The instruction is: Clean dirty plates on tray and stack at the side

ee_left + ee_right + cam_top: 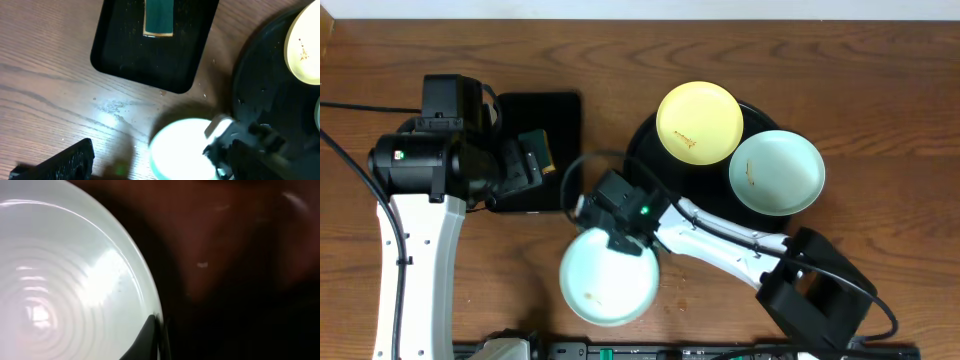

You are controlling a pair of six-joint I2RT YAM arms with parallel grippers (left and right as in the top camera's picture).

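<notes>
The round black tray [642, 152] holds a pale yellow plate [698, 122] and a mint-green plate [776, 172], both with small brown smudges. My right gripper [626, 232] is shut on the rim of a second mint-green plate [609, 278], which is off the tray to its front left, over the wood table. In the right wrist view one finger [154, 336] presses on that plate's rim [60, 280]. My left gripper [525, 168] is over the rectangular tray, open and empty; both fingers show in its wrist view.
A smaller rectangular black tray [558, 108] stands left of the round tray, with a green sponge [538, 150] on it; the sponge also shows in the left wrist view [158, 17]. Black cables lie along the table's left side.
</notes>
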